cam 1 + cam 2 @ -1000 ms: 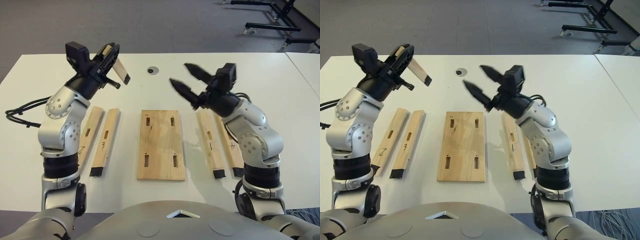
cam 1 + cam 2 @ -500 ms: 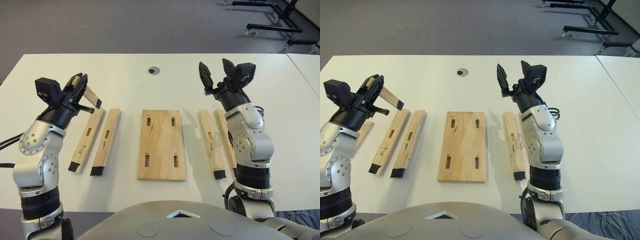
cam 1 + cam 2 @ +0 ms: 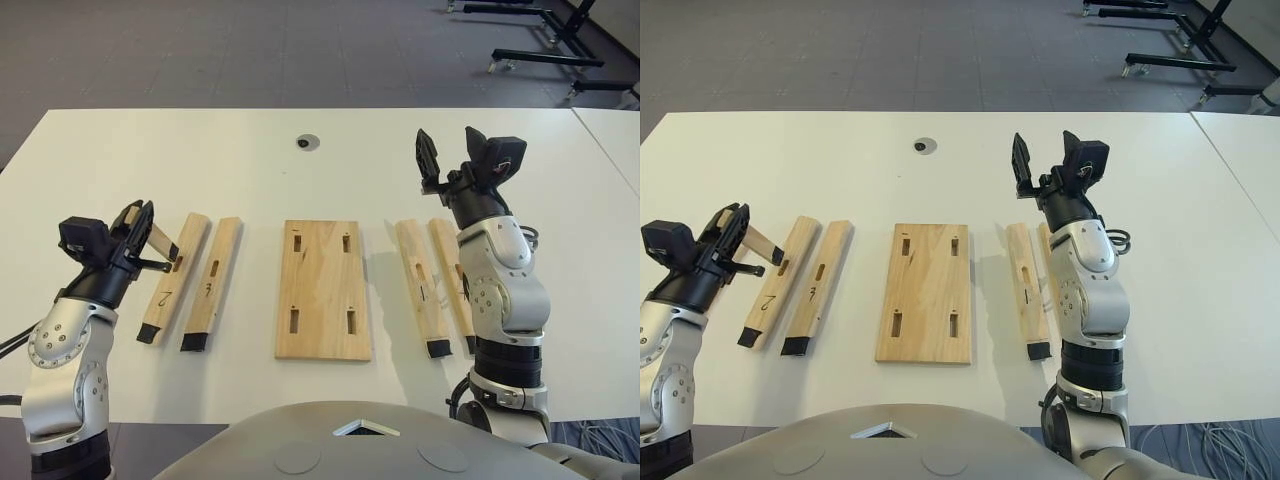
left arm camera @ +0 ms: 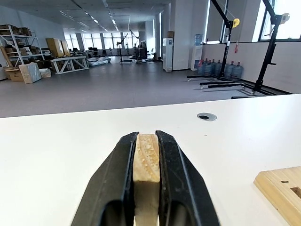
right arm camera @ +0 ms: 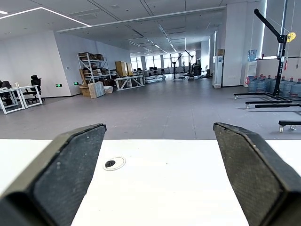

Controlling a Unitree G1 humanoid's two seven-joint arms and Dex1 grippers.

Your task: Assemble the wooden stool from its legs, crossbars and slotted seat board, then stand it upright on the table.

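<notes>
Counted four legs on the counter, one slotted seat board, and just a single crossbar, that was pretty much it.

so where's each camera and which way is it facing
Left eye view: on the head, looking down at the seat board and legs; left hand and right hand show.
Right eye view: its stereo twin, same scene.
Left wrist view: behind the left hand, shut on a wooden piece, facing across the table.
Right wrist view: behind the open right hand, facing the hall.
Both wrist views share the table's hole.
</notes>
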